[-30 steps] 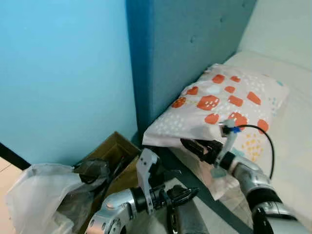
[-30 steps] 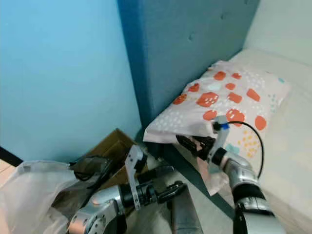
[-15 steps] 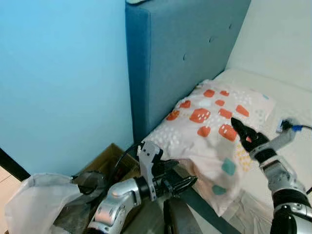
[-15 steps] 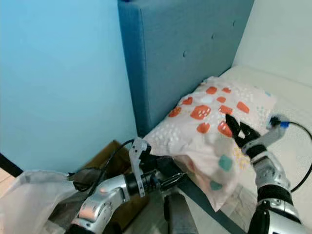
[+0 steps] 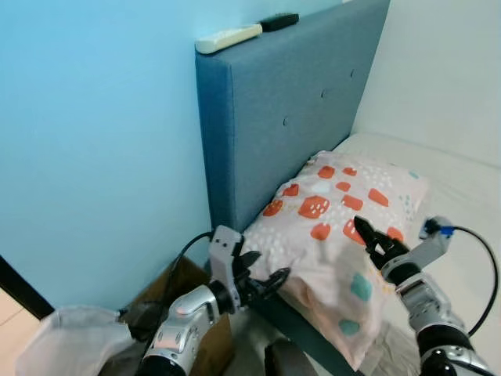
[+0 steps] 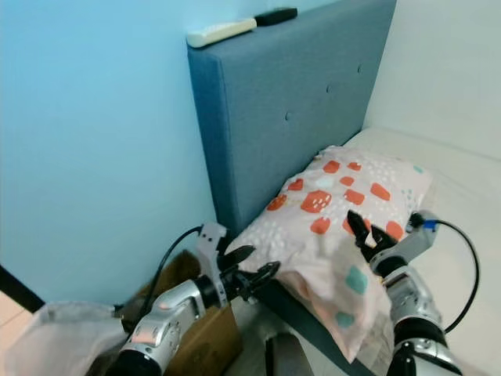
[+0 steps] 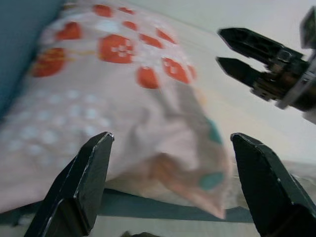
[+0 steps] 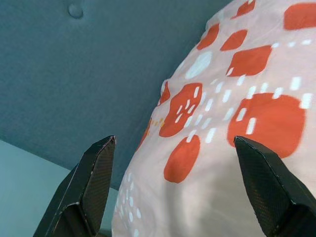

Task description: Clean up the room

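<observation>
Cream fabric pillow printed with orange and teal blotches (image 5: 344, 219): lying at the head of the white mattress (image 5: 462, 188), far end pressed against the blue padded headboard (image 5: 290, 102), near corner drooping over the bed's dark edge; surface rumpled where the overhang sags.

Right gripper (image 5: 369, 239): over the pillow's near half, black fingers spread well apart, nothing between them; pillow and headboard framed between both fingers in the right wrist view; contact with the fabric impossible to tell.

Left gripper (image 5: 262, 280): just beside the pillow's low corner at the bed edge, fingers likewise wide open and empty; seen through the left wrist view, drooping corner straight ahead, right gripper beyond it.

Further out: white remote control (image 5: 228, 38) and slim black remote (image 5: 279, 21) resting along the top of the headboard; brown cardboard box (image 6: 205, 338) on the floor against the light blue wall (image 5: 94, 141); crumpled translucent plastic bag (image 5: 63, 352) beside the box.

Risks, as judgement: pillow unheld and partly off the edge, so a nudge from either arm likely to tip it down towards the box; closing on one loose fold alone apt to lift only cloth and let the bulk slide; cable looped at the right wrist (image 5: 477, 243) liable to snag the cover; a hard shove into the headboard capable of shaking the remotes off the top.
</observation>
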{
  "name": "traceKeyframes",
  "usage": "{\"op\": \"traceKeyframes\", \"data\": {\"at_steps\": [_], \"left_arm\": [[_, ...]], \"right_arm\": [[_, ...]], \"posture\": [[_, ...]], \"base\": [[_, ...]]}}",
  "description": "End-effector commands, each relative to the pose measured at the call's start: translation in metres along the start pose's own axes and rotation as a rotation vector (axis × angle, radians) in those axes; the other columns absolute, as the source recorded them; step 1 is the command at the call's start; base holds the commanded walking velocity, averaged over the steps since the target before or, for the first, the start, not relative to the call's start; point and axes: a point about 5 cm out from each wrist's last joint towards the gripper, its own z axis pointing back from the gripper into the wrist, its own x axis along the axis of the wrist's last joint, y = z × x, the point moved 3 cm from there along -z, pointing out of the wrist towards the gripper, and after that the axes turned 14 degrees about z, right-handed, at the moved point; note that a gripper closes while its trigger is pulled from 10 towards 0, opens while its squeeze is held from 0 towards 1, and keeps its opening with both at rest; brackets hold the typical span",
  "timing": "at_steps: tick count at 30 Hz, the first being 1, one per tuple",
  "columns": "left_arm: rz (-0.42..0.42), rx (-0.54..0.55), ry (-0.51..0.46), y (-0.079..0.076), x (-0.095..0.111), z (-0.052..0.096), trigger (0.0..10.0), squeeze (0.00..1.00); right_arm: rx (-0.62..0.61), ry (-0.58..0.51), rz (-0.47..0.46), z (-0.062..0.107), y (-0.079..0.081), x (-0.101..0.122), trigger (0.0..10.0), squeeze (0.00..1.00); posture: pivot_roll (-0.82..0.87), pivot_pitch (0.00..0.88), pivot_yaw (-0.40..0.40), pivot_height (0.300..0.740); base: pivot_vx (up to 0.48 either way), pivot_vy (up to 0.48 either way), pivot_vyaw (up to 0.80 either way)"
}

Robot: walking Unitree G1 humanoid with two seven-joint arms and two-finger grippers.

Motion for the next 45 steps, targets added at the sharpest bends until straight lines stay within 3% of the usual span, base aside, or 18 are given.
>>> {"op": "traceKeyframes", "data": {"at_steps": [1, 6, 7, 11, 15, 17, 20, 23, 24, 26, 27, 28, 30, 32, 37, 45], "left_arm": [[-0.013, 0.052, 0.007, 0.012, -0.002, 0.005, 10.0, 0.0], [-0.016, 0.132, 0.032, 0.028, -0.011, 0.013, 10.0, 0.0], [-0.001, 0.225, 0.052, 0.045, -0.021, 0.023, 10.0, 0.0], [0.014, 0.312, 0.054, 0.058, -0.027, 0.035, 10.0, 0.0], [0.032, 0.437, 0.029, 0.077, -0.034, 0.053, 10.0, 0.0], [0.028, 0.459, 0.029, 0.08, -0.035, 0.057, 10.0, 0.0], [0.039, 0.595, 0.045, 0.097, -0.047, 0.08, 10.0, 0.0], [0.056, 0.652, 0.064, 0.103, -0.056, 0.092, 10.0, 0.0], [0.078, 0.742, 0.109, 0.111, -0.072, 0.114, 10.0, 0.0], [0.104, 0.799, 0.141, 0.115, -0.084, 0.128, 10.0, 0.0], [0.104, 0.799, 0.141, 0.115, -0.084, 0.128, 10.0, 0.0], [0.128, 0.843, 0.168, 0.117, -0.094, 0.14, 10.0, 0.0], [0.128, 0.843, 0.168, 0.117, -0.094, 0.14, 10.0, 0.0], [0.171, 0.907, 0.226, 0.116, -0.114, 0.16, 10.0, 0.0], [0.228, 0.962, 0.307, 0.11, -0.14, 0.181, 10.0, 0.0], [0.252, 0.995, 0.366, 0.106, -0.154, 0.188, 10.0, 0.0]], "right_arm": [[-0.02, 0.032, 0.015, 0.003, -0.001, -0.009, 10.0, 0.0], [-0.035, 0.06, 0.03, 0.006, -0.003, -0.017, 10.0, 0.0], [-0.036, 0.1, 0.049, 0.008, -0.001, -0.028, 10.0, 0.0], [-0.028, 0.152, 0.06, 0.012, 0.003, -0.043, 10.0, 0.0], [0.028, 0.264, 0.11, 0.02, 0.018, -0.077, 10.0, 0.0], [0.039, 0.289, 0.122, 0.022, 0.021, -0.083, 10.0, 0.0], [0.11, 0.453, 0.279, 0.035, 0.036, -0.118, 10.0, 0.0], [0.128, 0.51, 0.326, 0.041, 0.039, -0.131, 10.0, 0.0], [0.143, 0.583, 0.38, 0.051, 0.042, -0.146, 10.0, 0.0], [0.135, 0.611, 0.392, 0.056, 0.042, -0.153, 10.0, 0.0], [0.135, 0.611, 0.392, 0.056, 0.042, -0.153, 10.0, 0.0], [0.121, 0.624, 0.395, 0.059, 0.04, -0.155, 10.0, 0.0], [0.121, 0.624, 0.395, 0.059, 0.04, -0.155, 10.0, 0.0], [0.099, 0.641, 0.4, 0.062, 0.036, -0.158, 10.0, 0.0], [0.061, 0.652, 0.405, 0.065, 0.029, -0.158, 10.0, 0.0], [0.048, 0.663, 0.426, 0.067, 0.025, -0.158, 10.0, 0.0]], "posture": [[-0.12, 0.0, 0.016, 0.664], [-0.13, 0.0, 0.02, 0.678], [-0.13, 0.0, 0.02, 0.688], [-0.13, 0.0, 0.014, 0.698], [-0.12, 0.0, 0.006, 0.717], [-0.12, 0.0, 0.006, 0.722], [-0.1, 0.0, 0.004, 0.737], [-0.1, 0.0, 0.003, 0.737], [-0.09, 0.0, 0.003, 0.737], [-0.09, 0.0, 0.004, 0.737], [-0.09, 0.0, 0.004, 0.737], [-0.09, 0.0, 0.004, 0.737], [-0.09, 0.0, 0.004, 0.737], [-0.09, 0.0, 0.008, 0.737], [-0.09, 0.0, 0.012, 0.737], [-0.1, 0.0, 0.011, 0.737]], "base": [[0.0, 0.0, 0.0], [0.0, 0.0, 0.0], [0.0, 0.0, 0.0], [0.0, 0.0, 0.0], [0.0, 0.0, 0.0], [0.0, 0.0, 0.0], [0.0, 0.0, 0.0], [0.0, 0.0, 0.0], [0.0, 0.0, 0.0], [0.0, -0.206, 0.0], [0.0, -0.412, 0.0], [0.0, -0.48, 0.0], [0.0, -0.48, 0.0], [0.0, -0.48, 0.0], [0.0, -0.475, 0.0], [0.0, -0.057, 0.0]]}}
